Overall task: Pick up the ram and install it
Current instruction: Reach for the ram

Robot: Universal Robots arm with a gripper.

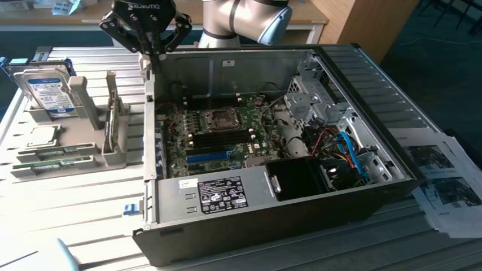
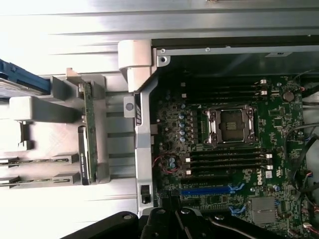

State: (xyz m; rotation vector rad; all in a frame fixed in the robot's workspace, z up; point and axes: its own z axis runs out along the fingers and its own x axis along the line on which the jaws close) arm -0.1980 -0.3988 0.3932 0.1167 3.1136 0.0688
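I see an open PC case [image 1: 301, 223] on the table [image 1: 68, 220], mobo [image 1: 214, 138] exposed inside. HDD [image 1: 47, 93] stands in grey rack [image 1: 84, 113], exterior view's left; printed sheets [image 1: 444, 180] lie at its right.

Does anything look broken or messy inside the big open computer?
Nothing looks broken or spilled. The green motherboard lies flat inside the open grey metal computer case; its square silver processor socket looks empty.

Green ram [image 1: 56, 153], green motherboard [image 1: 180, 141], blue slot [image 1: 209, 156]
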